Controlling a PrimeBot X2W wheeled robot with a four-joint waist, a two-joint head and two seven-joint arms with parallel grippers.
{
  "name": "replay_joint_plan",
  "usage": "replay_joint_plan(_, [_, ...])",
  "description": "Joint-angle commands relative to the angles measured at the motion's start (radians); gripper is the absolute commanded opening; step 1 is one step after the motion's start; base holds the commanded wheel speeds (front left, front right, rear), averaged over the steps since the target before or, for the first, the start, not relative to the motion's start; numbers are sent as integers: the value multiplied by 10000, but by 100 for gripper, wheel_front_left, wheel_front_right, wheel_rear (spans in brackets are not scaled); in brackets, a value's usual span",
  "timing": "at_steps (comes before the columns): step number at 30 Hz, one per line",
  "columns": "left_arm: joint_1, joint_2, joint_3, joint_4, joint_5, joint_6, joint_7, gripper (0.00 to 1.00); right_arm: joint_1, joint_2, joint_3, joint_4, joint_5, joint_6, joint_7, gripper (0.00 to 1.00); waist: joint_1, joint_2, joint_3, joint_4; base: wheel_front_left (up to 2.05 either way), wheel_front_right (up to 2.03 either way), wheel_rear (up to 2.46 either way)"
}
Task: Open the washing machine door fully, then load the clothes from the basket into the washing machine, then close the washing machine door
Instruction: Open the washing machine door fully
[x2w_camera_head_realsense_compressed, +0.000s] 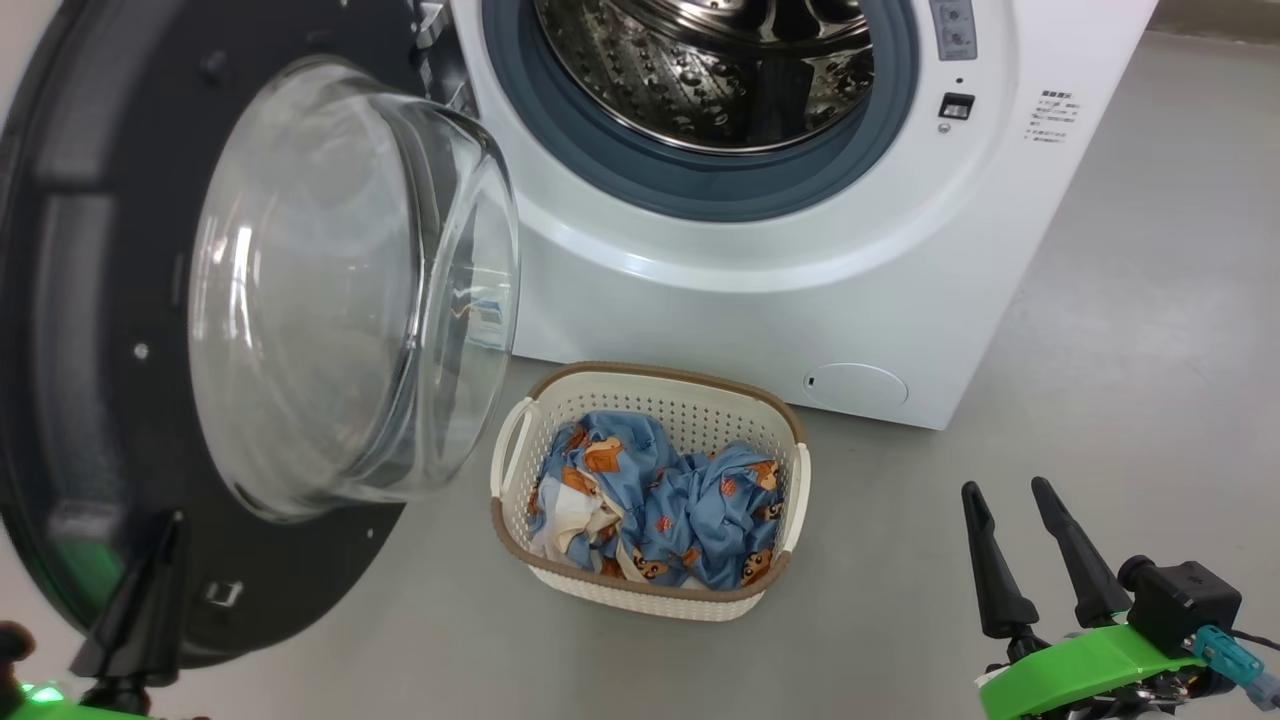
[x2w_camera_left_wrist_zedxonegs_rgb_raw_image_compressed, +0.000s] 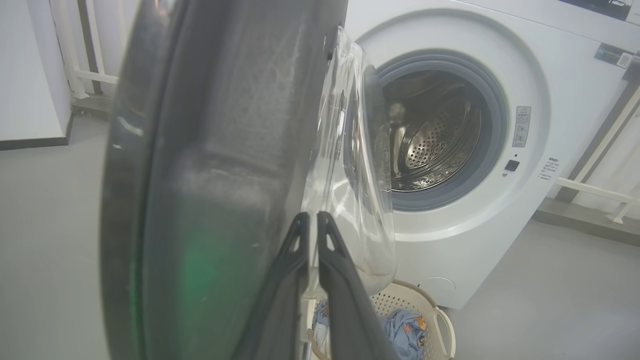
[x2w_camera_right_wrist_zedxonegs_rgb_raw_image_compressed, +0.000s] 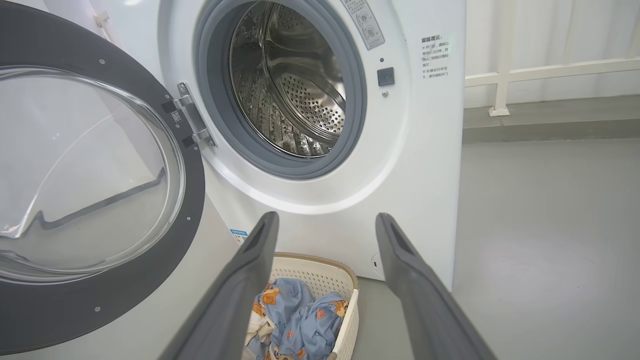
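**Door open, clothes in the basket, both grippers empty**

Head view: the washing machine door (x2w_camera_head_realsense_compressed: 100, 300) stands swung out to the left, its glass bowl (x2w_camera_head_realsense_compressed: 340, 290) bulging toward the camera. The washing machine (x2w_camera_head_realsense_compressed: 720, 300) has its steel drum (x2w_camera_head_realsense_compressed: 700, 70) exposed inside the grey-blue gasket (x2w_camera_head_realsense_compressed: 700, 190). The basket (x2w_camera_head_realsense_compressed: 660, 400) sits on the floor (x2w_camera_head_realsense_compressed: 1100, 400) just in front of the machine, below the door's bowl, with the clothes (x2w_camera_head_realsense_compressed: 660, 500) bundled inside it. The left gripper (x2w_camera_head_realsense_compressed: 140, 600) is at the lower left, one dark finger in front of the door's black rim. The right gripper (x2w_camera_head_realsense_compressed: 1004, 485) is at the lower right, clear of the basket, fingers spread and holding nothing.

Left wrist view: the door is seen nearly edge-on and close. The left gripper (x2w_camera_left_wrist_zedxonegs_rgb_raw_image_compressed: 312, 216) has its fingers drawn almost together, with only a sliver between them. Cannot tell whether they touch the door.

Right wrist view: the right gripper (x2w_camera_right_wrist_zedxonegs_rgb_raw_image_compressed: 326, 216) is released, fingers wide apart — basket and clothes show between them, low in the view. The door's metal hinge (x2w_camera_right_wrist_zedxonegs_rgb_raw_image_compressed: 192, 117) is visible at the machine's front.
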Motion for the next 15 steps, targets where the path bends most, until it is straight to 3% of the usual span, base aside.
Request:
replay_joint_plan(1, [-389, 507, 589, 16, -74, 162, 13, 0, -455, -16, 274, -195, -80, 56, -124, 100, 0, -1, 32, 34, 0, 0, 0])
replay_joint_plan(15, [-1760, 1359, 1117, 2150, -408, -313, 215, 0, -747, 189, 221, -176, -390, 56, -124, 100, 0, -1, 568, 349, 0, 0, 0])
